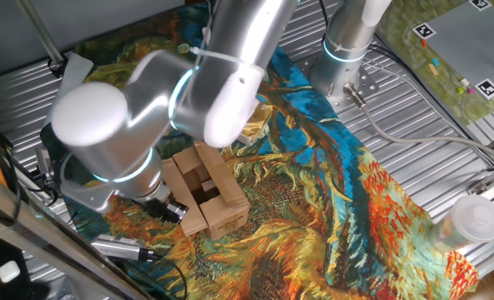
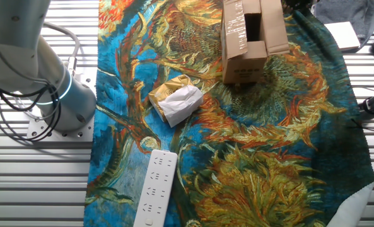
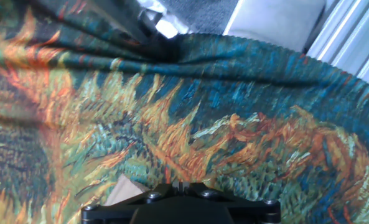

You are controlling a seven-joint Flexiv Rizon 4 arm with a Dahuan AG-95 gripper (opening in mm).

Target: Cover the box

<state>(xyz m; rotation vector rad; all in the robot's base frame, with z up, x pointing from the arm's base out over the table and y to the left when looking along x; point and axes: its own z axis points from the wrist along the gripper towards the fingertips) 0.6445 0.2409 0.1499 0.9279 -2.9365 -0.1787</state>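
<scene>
- The counter is a ribbed metal surface, and the box serves as the landmark for all that rests on it.
- A painted cloth in blue, orange and yellow spreads under the box and covers most of the counter in both fixed views; the hand view shows mostly this cloth.
- The silver robot arm bends low over the counter, its large joint hanging just beside the box on the side toward the counter's edge.
- The arm's base stands on bare metal well apart from the box, off the cloth's edge.
- The box stands upright on the cloth with its top open and flaps raised; in the other fixed view it sits at the top of the frame, one side wall showing printed marks.
- A white power strip lies on the cloth well apart from the box, near the cloth's lower edge.
- A crumpled white-and-yellow wrapper lies on the cloth near the box, between it and the power strip.
- The end effector sits low just beside the box, mostly hidden by the arm; I cannot tell whether its fingers are spread or pressed together.
</scene>
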